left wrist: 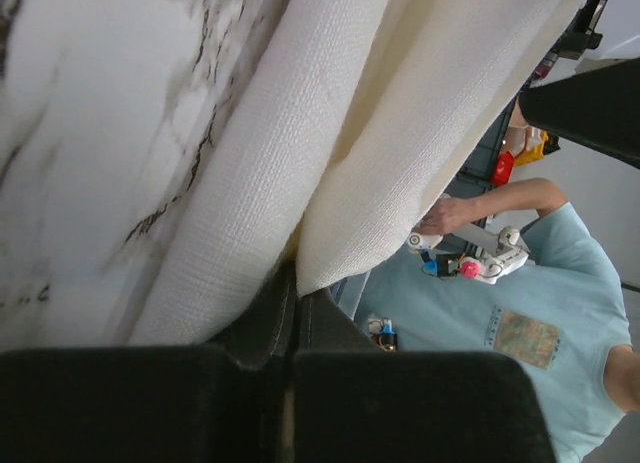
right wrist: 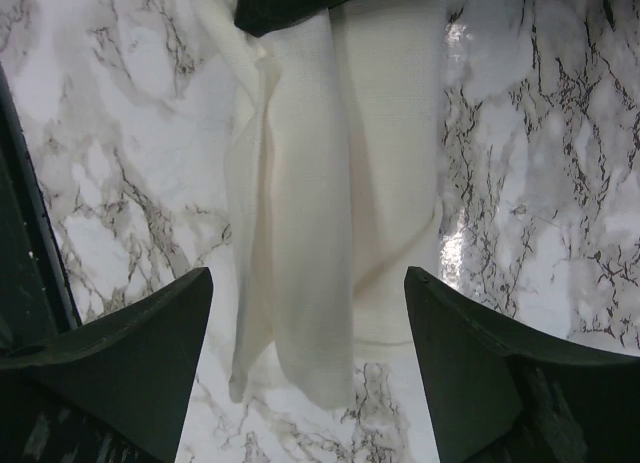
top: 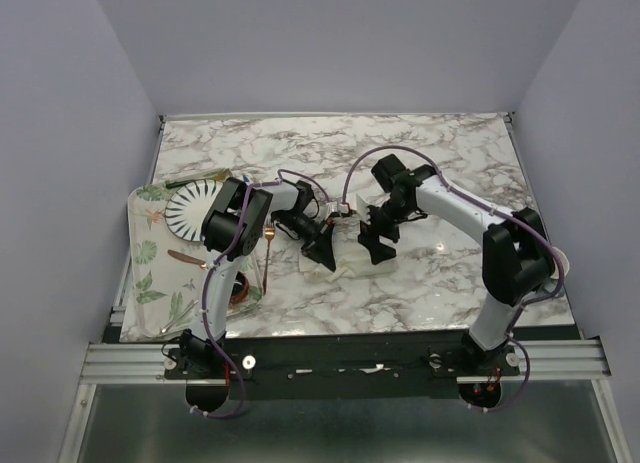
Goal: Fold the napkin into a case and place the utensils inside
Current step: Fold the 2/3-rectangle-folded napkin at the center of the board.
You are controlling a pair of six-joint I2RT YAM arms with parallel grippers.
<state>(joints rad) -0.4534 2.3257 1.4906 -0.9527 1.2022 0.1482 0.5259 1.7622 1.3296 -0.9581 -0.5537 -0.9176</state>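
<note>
Pinching 1 napkin (right wrist: 330, 213) w/ L gripper (left wrist: 297, 291), R gripper (right wrist: 308, 275) spread above it

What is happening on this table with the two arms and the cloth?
The left claw is shut on an edge of the cream napkin, which lies loosely folded on the marble table. The right claw hangs open above it, holding nothing. The copper fork lies to the left near the striped plate, not yet inside the cloth.

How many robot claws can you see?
2. The left gripper pinches the napkin mid-table; the right gripper hangs open over the same cloth, right beside it.
</note>
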